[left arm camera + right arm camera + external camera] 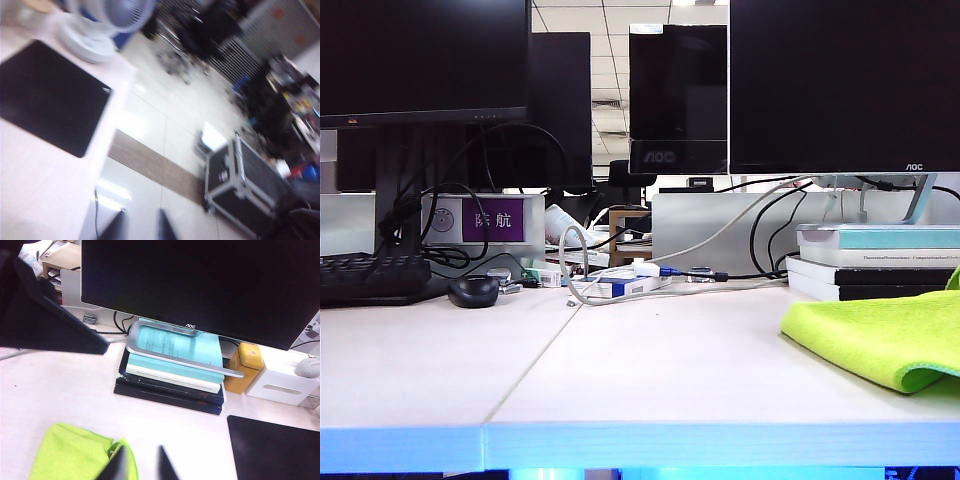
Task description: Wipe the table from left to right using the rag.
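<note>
From the exterior view, the rag [880, 340] lies crumpled at the right end of the table [640, 390], its lime-green pile soft and folded over itself near the front edge. That puts it where a left-to-right wipe would finish, so I judge the stroke is done or nearly so; the white matte top looks bare and clean from the left panel across the thin seam to the cloth. Neither of my arms shows here. Behind stand dark glossy monitors, a stack of books [880, 265] and a black mouse [473, 291]

My left wrist view is blurred. My left gripper [140, 226] hangs off the table's end over shiny floor tiles, its dark fingertips standing a little apart with nothing between them. A black mat [50, 95] lies flat on the pale table top, and a white fan [100, 25] stands beyond

In my right wrist view, my right gripper [140, 465] hovers high above the table, fingertips spread and holding nothing. The rag shows a fuzzy microfibre nap. Farther off, a brushed metal monitor foot [175, 350] rests on the books
</note>
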Motion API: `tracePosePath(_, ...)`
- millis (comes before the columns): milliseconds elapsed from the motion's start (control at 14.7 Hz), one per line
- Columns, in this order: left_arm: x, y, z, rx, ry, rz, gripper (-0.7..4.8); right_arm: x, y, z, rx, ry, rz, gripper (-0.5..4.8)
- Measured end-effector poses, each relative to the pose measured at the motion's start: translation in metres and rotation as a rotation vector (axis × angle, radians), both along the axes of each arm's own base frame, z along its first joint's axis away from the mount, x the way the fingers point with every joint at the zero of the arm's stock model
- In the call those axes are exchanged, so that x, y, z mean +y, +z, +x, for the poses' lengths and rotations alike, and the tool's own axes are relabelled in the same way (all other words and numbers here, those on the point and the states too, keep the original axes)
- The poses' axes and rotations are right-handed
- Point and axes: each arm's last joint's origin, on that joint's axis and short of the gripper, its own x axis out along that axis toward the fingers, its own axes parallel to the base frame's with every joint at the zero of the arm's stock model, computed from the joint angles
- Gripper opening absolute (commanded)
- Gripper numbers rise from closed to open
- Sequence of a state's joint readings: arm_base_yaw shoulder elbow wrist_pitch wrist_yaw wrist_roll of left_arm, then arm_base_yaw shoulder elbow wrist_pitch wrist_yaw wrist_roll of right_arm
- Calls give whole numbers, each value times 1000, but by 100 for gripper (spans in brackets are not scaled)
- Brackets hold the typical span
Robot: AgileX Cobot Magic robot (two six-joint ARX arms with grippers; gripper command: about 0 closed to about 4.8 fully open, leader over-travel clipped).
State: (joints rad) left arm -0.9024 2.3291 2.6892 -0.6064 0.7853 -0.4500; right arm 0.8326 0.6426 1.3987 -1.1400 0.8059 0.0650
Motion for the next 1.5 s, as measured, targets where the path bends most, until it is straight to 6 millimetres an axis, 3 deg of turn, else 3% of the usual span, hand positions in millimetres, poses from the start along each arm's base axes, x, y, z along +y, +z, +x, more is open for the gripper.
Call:
tracePosePath(204, 3, 5, -4, -67, -95, -35, -4, 5, 5, 2, -28, 86, 77, -5)
tracePosePath(340, 12, 20, -11, -125, -98, -64, -4, 9, 11, 4, -65, 139, 136, -5)
tracePosePath(408, 29, 44, -17, -169, -87, -105, -4, 12, 18, 4, -111, 217, 183, -5)
tracePosePath(680, 92, 92, -26, -273, 69, -94, -4, 30, 17, 15, -195, 397, 253, -5)
tracePosePath(748, 123, 114, -37, -346, 148, -86, -4, 45, 2, 26, -184, 462, 234, -5)
tracePosePath(816, 137, 122, -42, -366, 173, -81, -4, 50, -6, 30, -177, 478, 231, -5)
tracePosePath(951, 186, 141, -57, -421, 250, -33, -4, 71, -49, 48, -121, 521, 201, -5)
tracePosePath(1019, 201, 145, -65, -440, 263, -4, -4, 75, -61, 51, -109, 524, 194, -5)
tracePosePath(1087, 220, 150, -75, -458, 290, 28, -4, 79, -82, 54, -92, 523, 183, -5)
tracePosePath(1223, 268, 165, -108, -526, 421, 101, -4, 83, -143, 59, -31, 512, 141, -5)
tracePosePath(1359, 285, 169, -126, -539, 458, 131, -4, 84, -175, 60, 10, 509, 116, -5)
tracePosePath(1427, 300, 170, -148, -552, 490, 180, -4, 84, -203, 60, 47, 500, 92, -5)
tracePosePath(1495, 308, 170, -160, -573, 509, 207, -4, 84, -216, 60, 77, 485, 72, -4)
